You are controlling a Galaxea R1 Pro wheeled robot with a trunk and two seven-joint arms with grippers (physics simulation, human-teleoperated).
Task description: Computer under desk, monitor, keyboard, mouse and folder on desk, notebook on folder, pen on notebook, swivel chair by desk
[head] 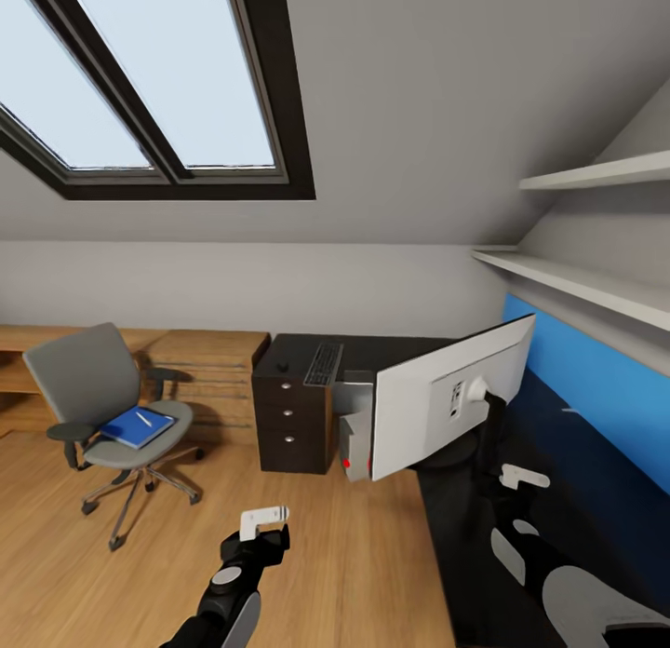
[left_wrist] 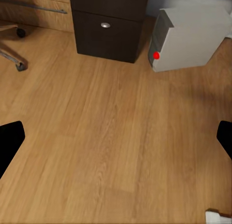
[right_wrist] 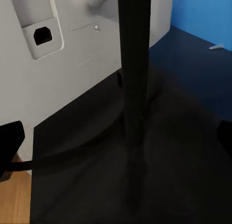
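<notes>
my right gripper [head: 523,478] spread open, wide flat monitor on thin black stand [head: 453,396] just above it at centre right; left gripper [head: 264,520] open, lower centre; one grey upholstered swivel chair [head: 88,380], one bright blue flat folder [head: 136,427].

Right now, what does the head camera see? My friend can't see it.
A grey swivel chair holding a blue folder stands left of a black desk. The monitor sits on the desk with its white back showing, under a skylight.

The black table [head: 437,508] carries the monitor [head: 447,397] and keyboard [head: 323,364]; the computer [head: 354,443] stands on the wooden floor [head: 354,573].
</notes>
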